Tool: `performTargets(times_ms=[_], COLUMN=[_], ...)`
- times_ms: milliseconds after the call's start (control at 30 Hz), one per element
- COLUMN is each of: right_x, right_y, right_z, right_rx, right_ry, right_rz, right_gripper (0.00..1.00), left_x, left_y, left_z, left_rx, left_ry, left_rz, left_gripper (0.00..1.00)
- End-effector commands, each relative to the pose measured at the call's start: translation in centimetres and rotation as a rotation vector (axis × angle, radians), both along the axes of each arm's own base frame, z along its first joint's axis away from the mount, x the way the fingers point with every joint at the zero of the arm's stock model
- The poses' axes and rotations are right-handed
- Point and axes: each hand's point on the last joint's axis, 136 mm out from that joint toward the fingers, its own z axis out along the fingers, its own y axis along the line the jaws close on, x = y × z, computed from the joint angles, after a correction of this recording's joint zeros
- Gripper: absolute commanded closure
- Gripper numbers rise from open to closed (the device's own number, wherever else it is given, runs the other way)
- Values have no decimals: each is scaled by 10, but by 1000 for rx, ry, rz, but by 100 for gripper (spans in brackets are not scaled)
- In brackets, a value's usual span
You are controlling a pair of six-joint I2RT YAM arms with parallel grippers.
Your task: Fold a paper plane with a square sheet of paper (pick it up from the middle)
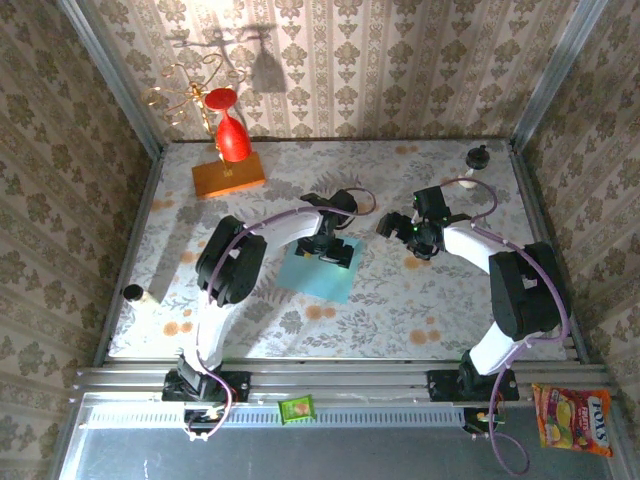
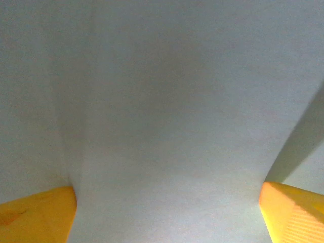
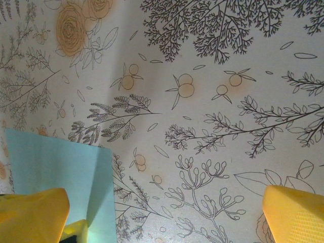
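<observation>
The square sheet of paper [image 1: 312, 270] is light blue and lies flat on the floral tablecloth, a little left of the table's middle. My left gripper [image 1: 336, 252] is low over the sheet's far right part, open. In the left wrist view plain blue paper [image 2: 162, 111] spreads between the two yellow fingertips [image 2: 35, 215], and the left gripper [image 2: 167, 215] has nothing pinched. My right gripper [image 1: 397, 226] hangs open over bare cloth to the right of the sheet. In the right wrist view it [image 3: 164, 215] has the sheet's corner [image 3: 55, 172] by its left finger. The paper plane is out of view.
A gold wire stand with a red glass [image 1: 232, 135] hanging on it stands at the back left, on an orange block. A black knob [image 1: 478, 155] sits back right. A green packet [image 1: 297, 408] and a candy bag [image 1: 572, 420] lie by the front rail.
</observation>
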Motion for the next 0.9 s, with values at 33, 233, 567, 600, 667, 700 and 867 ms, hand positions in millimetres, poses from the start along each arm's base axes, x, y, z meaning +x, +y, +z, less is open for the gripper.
performTargets(times_ms=[33,233,567,600,667,700,867], right_x=[2,1,1,2,2,3,2], right_y=[-1,-2,-4,-4,-4,-4,-3], right_z=[8,10,8,9,9,9,11], right_rx=[16,1,-4,-1,2,3,3], right_ry=[-20,-18,-9,-10,-10,-8,-7], right_rz=[-13,-5,-20,-22,-26,-29,-28], right_gripper=[1,1,2,2,2,3,2], left_x=[-8,-11,-13,-13,-12,-11,-9], left_y=[10,16,25,25,26,26,24], left_z=[-13,-29,-35,-36,-35,-35,-23], left_rx=[73,71,34,38,38,37,12], left_ry=[26,53,78,78,73,71,49], left_rz=[-20,4,36,35,36,36,40], left_gripper=[7,9,12,11,12,12,11])
